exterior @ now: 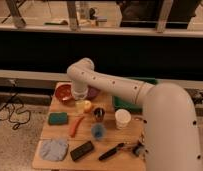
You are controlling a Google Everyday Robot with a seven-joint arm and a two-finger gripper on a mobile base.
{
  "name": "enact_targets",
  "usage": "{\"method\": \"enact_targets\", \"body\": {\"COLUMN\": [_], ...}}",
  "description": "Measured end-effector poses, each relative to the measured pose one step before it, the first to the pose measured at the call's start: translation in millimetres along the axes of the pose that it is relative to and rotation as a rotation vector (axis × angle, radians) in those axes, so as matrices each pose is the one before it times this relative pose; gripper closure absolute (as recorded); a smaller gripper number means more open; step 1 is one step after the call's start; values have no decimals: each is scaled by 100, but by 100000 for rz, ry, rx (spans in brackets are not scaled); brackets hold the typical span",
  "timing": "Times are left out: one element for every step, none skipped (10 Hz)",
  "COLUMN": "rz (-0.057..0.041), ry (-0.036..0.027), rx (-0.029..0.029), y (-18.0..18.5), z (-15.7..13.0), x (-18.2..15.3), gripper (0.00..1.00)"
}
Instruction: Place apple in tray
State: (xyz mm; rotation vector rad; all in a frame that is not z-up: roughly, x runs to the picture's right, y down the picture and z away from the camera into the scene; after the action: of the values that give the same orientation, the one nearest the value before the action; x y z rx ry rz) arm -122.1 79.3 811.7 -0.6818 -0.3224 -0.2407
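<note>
The apple (87,105) is small and yellowish and sits on the wooden table (45,132), just in front of the two bowls. My gripper (80,101) hangs down from the white arm and is up to the left of the apple, well above the table. The green tray (124,104) lies to the right of the apple at the back of the table. The arm hides most of the tray; a far corner of it (151,80) shows behind the arm.
A red bowl (63,92) and a purple bowl (93,92) stand behind the apple. An orange carrot (76,125), green sponge (58,118), dark metal cup (99,114), blue cup (98,131), white cup (123,119), blue cloth (54,149) and black items (82,150) fill the front.
</note>
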Motion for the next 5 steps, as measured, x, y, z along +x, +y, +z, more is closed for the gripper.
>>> {"method": "enact_targets", "body": {"rz": [1536,1178,490,248,77], "ry": [-1284,-1876,-892,-629,-229], "rx": [-286,-502,-488,-908,-907], "y": [-30,-208,-161,-159,-112], "z": [109,229,263,291,302], "x": [323,150,36,-114,-128], "gripper": [20,20,20,20,20]}}
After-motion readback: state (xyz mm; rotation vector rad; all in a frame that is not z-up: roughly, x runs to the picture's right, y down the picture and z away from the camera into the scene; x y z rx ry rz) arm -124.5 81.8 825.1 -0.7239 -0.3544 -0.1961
